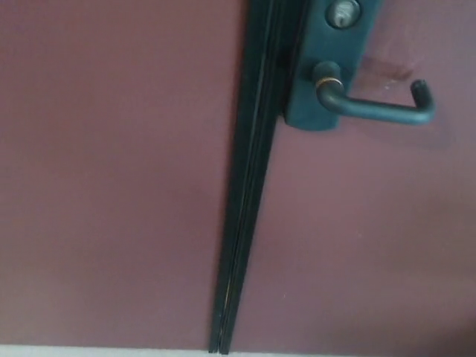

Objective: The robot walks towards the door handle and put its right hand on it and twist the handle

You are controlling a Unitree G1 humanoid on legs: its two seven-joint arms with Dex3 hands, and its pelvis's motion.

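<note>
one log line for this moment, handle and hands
handle: level, untouched | lock: above handle | left hand: not in view | right hand: not in view

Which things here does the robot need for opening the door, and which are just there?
Needed for the job:
door handle, a dark lever pointing right
backplate that the handle sits on

Just there:
keyhole above the handle
dark seam running down between the two maroon panels
floor strip along the bottom edge

Neither robot hand shows yet.
</note>
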